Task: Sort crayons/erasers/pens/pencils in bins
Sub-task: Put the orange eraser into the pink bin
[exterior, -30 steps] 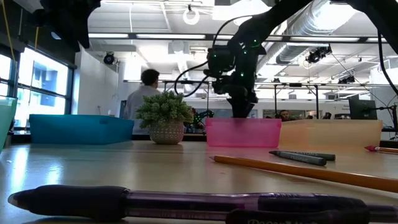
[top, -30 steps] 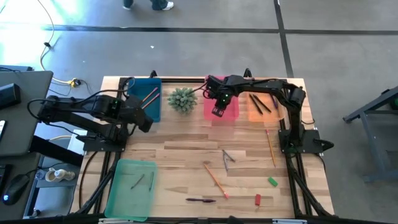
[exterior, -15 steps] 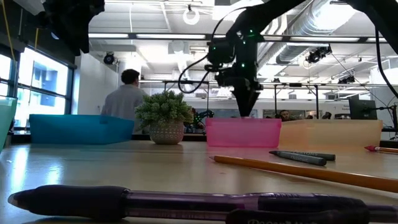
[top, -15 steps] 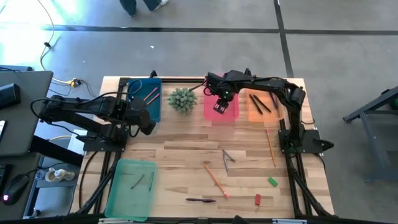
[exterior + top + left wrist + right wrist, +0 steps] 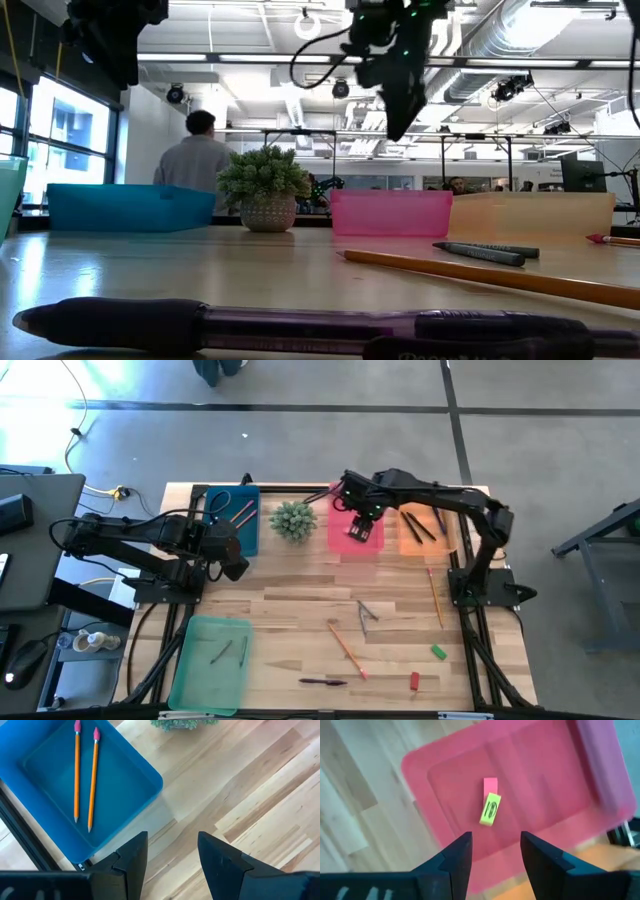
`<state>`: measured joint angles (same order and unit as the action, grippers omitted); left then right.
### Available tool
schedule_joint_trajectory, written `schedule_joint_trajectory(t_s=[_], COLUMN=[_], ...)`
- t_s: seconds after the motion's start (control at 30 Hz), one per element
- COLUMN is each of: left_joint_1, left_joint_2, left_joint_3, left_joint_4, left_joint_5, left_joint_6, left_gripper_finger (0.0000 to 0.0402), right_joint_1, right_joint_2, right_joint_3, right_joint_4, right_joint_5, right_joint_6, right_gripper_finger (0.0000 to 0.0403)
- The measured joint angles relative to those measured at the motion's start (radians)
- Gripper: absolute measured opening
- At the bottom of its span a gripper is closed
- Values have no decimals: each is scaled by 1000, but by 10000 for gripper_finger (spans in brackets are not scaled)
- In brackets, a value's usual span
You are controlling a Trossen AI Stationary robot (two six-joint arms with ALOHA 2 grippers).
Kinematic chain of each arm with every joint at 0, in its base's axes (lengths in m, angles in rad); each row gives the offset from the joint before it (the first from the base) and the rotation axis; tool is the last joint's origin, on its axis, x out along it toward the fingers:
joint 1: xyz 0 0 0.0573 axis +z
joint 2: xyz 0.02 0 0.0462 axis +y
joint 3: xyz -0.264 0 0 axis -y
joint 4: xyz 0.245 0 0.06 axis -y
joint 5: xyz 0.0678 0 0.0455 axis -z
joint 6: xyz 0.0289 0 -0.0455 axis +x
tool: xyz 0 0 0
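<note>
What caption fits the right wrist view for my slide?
Open right tool above the pink bin, where a yellow eraser touches a pink eraser.

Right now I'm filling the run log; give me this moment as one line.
right gripper: jaws open, above pink bin | yellow eraser in bin | left gripper: open, waiting by blue bin

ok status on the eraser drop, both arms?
Right gripper open, empty, above pink bin. Yellow eraser and pink eraser lie inside, touching. Left gripper open, empty, beside blue bin. Nothing in the way.
</note>
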<state>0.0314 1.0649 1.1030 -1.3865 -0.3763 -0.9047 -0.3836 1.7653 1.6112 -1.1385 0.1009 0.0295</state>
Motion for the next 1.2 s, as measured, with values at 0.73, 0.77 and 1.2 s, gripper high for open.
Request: schedule_joint_trajectory(t_s=[0.73,0.77,1.2], left_joint_1=[0,0,0], left_joint_2=[0,0,0], left_joint_3=[0,0,0], left_joint_4=[2,2,2], left_joint_5=[-5,-5,-5], left_joint_6=[0,0,1], left_gripper_finger=[163,163,163], right_joint_1=[306,324,587], right_joint_2=[-438,-438,-437], right_joint_3=[-423,-423,-423], right_joint_4=[73,73,13], right_joint_5=[-6,-6,15], right_joint_6=[728,749,1102], right_gripper_finger=[160,160,160])
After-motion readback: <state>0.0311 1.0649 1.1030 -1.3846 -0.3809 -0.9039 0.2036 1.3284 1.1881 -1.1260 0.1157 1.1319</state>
